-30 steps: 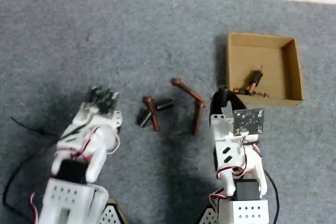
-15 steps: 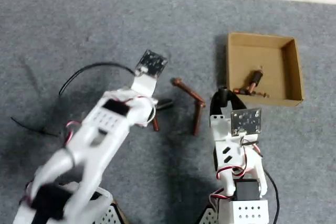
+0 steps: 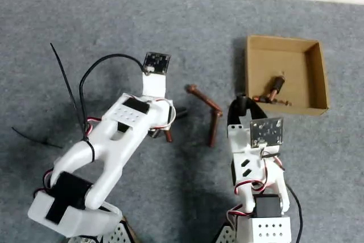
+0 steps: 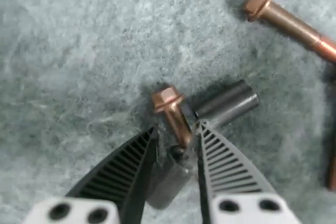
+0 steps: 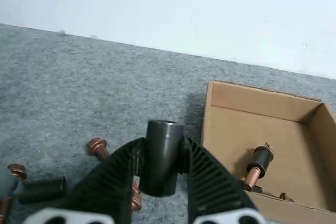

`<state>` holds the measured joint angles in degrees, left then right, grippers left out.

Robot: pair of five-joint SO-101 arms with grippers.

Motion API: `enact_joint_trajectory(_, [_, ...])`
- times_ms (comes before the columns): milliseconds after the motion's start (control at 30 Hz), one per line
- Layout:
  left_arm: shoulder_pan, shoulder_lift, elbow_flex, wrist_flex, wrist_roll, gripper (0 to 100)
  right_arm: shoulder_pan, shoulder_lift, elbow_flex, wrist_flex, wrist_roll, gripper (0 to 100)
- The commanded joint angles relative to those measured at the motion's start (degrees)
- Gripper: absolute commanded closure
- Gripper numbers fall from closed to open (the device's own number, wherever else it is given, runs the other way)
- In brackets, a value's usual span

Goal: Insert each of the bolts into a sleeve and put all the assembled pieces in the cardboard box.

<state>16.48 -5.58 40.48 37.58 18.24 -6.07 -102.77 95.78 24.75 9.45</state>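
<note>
Clamping a sleeve [image 5: 161, 163] on the right, straddling a bolt [image 4: 172, 113] on the left.
On the grey desk [image 3: 85, 27], far right, the cardboard box [image 3: 317, 78] with an assembled piece [image 3: 277, 86] inside; just beside it, right claw [image 5: 163, 148] closed tight on the upright sleeve; mid-desk, left claw [image 4: 177, 129] parted partway astride the bolt, holding nothing, a second sleeve [image 4: 168, 182] underneath; two loose bolts [image 3: 203, 98] [image 3: 214, 128] between the claws.

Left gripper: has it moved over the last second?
Yes. The left gripper swung right in the high view, closer to the cardboard box, and now straddles a bolt beside a sleeve.
</note>
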Motion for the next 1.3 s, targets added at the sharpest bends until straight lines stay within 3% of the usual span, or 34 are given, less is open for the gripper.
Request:
enact_joint_trajectory(0, [0.31,-0.04,-0.84,-4.92,1.58,88,-0.04,-0.13,5.93,-1.63,0.62,99.1])
enact_joint_trajectory(200, [0.31,-0.04,3.91,-12.92,1.41,88,-0.04,-0.13,5.93,-1.63,0.62,99.1])
enact_joint_trajectory(500, [0.31,3.56,2.59,-13.19,1.58,88,-0.04,-0.04,5.93,-1.63,0.62,99.1])
enact_joint_trajectory(767, [0.31,11.91,-10.15,0.79,1.67,88,-0.04,-0.04,5.93,-1.63,0.62,99.1])
enact_joint_trajectory(1267, [0.84,12.88,-11.47,10.46,1.41,88,-0.04,-0.13,5.93,-1.63,0.62,99.1])
